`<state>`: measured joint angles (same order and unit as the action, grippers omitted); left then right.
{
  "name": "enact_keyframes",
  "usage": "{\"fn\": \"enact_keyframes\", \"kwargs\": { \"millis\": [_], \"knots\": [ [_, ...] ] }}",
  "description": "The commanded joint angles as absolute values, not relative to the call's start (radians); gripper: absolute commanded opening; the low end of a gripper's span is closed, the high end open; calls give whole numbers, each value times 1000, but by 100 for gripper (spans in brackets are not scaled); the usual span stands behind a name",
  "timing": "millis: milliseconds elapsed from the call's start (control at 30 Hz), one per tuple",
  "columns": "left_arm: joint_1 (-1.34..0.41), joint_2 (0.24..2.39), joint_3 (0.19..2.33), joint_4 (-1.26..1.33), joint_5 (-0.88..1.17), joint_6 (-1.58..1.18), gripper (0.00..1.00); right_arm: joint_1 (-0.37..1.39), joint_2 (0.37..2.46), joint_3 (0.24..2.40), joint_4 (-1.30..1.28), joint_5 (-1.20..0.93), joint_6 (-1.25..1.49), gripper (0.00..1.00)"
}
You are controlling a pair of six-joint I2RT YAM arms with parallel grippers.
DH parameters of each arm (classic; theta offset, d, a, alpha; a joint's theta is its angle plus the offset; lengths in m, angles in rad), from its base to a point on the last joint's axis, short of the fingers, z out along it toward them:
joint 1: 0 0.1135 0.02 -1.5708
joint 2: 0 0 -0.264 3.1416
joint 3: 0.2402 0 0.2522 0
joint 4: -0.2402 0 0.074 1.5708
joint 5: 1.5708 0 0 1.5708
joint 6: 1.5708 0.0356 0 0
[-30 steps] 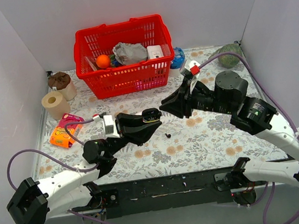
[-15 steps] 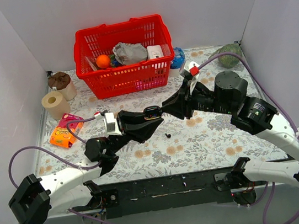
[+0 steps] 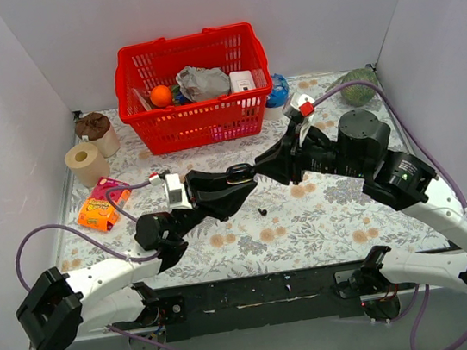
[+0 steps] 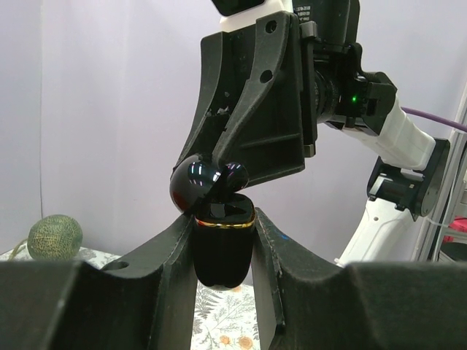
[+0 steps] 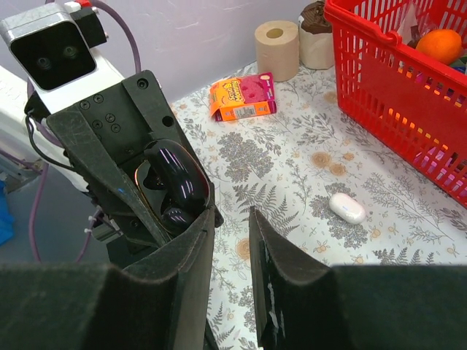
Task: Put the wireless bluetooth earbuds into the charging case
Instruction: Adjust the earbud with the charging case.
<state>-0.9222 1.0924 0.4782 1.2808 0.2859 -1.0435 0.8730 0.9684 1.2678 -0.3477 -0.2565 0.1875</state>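
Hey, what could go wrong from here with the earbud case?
The left hand holds the glossy black charging case aloft, lid open; the right hand, close against the lid, could lever it loose. One tiny black earbud lies on the flowered table below, where either arm might knock it away.

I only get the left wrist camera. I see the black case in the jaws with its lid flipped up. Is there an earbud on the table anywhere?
Observer: Yes. The top camera shows one tiny black earbud lying on the table, on the near side of the left gripper that holds the charging case.
Operator: Anything else small down there?
Observer: The right wrist camera shows a white pill-shaped case on the table, apart from the red basket.
Operator: Are the other arm's jaws holding something?
Observer: No. The right gripper has its jaws apart with nothing between them.
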Motion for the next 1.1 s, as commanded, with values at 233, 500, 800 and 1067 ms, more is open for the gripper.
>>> {"fn": "enact_keyframes", "kwargs": {
  "millis": [233, 500, 800, 1067],
  "knots": [
    [-923, 1152, 531, 1275, 201, -1019, 0, 881, 931, 1316, -319, -284, 206, 34],
    [-922, 1161, 535, 1278, 203, -1020, 0, 881, 922, 1313, -328, -268, 198, 34],
    [-923, 1169, 537, 1287, 216, -1029, 0, 881, 924, 1310, -321, -247, 195, 34],
    [-923, 1154, 532, 1290, 238, -1038, 0, 881, 911, 1310, -357, -183, 172, 34]
  ]
}}
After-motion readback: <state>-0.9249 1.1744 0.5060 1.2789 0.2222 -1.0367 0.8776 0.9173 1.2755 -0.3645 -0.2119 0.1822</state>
